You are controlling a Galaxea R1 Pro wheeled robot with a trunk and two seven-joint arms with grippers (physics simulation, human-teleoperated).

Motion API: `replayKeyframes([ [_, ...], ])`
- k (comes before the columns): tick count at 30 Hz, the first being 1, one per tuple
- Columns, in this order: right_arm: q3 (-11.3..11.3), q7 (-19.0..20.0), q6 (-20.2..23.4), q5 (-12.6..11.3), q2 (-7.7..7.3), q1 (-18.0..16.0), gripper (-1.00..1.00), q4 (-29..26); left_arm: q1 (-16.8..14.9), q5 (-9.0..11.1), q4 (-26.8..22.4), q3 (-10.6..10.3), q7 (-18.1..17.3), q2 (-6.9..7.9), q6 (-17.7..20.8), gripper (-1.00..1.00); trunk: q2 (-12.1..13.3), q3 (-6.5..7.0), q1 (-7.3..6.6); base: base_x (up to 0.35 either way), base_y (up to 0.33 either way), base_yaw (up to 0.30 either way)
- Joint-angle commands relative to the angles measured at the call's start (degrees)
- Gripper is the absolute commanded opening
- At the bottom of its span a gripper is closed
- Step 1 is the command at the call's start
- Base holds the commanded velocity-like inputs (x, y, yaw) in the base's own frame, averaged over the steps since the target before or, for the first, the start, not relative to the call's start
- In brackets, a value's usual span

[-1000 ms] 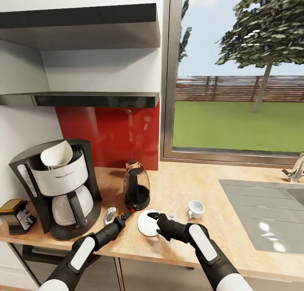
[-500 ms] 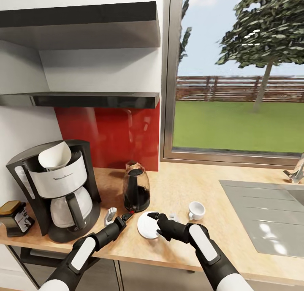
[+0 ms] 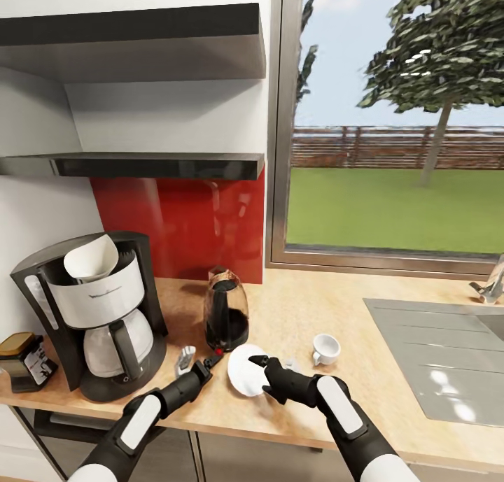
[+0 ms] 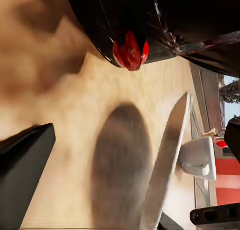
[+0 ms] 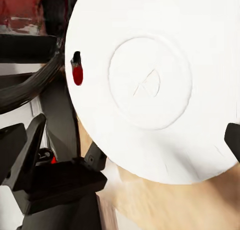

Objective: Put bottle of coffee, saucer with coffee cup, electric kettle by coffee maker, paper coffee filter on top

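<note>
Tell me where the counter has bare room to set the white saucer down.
Bare wood lies between the small white coffee cup and the grey steel sink, and behind the cup up to the window sill. It is crowded between the black coffee maker, the dark glass kettle and the tilted saucer.

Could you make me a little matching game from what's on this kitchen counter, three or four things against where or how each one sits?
Things:
1. white paper filter
2. small white cup
3. round white saucer
4. dark glass kettle

States:
A. tilted up off the counter at the right tool
B. on the black coffee maker
C. standing alone, right of the saucer
D. standing in front of the red backsplash

Pairs: 1-B, 2-C, 3-A, 4-D
</note>
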Motion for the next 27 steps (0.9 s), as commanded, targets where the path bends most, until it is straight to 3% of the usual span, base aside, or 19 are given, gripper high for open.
replayKeyframes([
  [1,0.08,-0.22,0.2,0.97,0.0,0.02,1.0,2.38,0.01,-0.12,0.1,0.02,0.18,-0.07,0.51,1.0,0.0,-0.04,0.03,0.0,0.0,0.0],
  [4,0.07,-0.22,0.2,0.97,0.0,0.02,1.0,2.38,-0.04,-0.18,0.18,-1.07,0.21,-0.43,0.51,1.0,0.0,-0.04,0.03,0.0,0.0,0.0],
  [8,0.07,-0.16,0.2,0.97,0.0,0.02,1.0,2.38,-0.08,-0.15,0.2,-5.74,0.87,-1.36,0.4,1.0,0.0,-0.04,0.03,0.0,0.0,0.0],
  [10,0.08,-0.14,0.2,0.97,0.0,0.02,1.0,2.38,-0.08,-0.13,0.2,-6.6,1.01,-1.8,0.37,1.0,0.0,-0.04,0.03,0.0,0.0,0.0],
  [19,0.09,-0.13,0.2,0.97,0.0,0.03,1.0,2.38,-0.08,-0.21,0.2,-7.22,1.1,-3.0,0.34,1.0,0.0,-0.04,0.03,0.0,0.0,0.0],
  [27,0.09,-0.13,0.2,0.97,0.0,0.03,1.0,2.38,-0.08,-0.21,0.2,-7.23,1.11,-3.12,-0.28,1.0,0.0,-0.04,0.03,0.0,0.0,0.0],
])
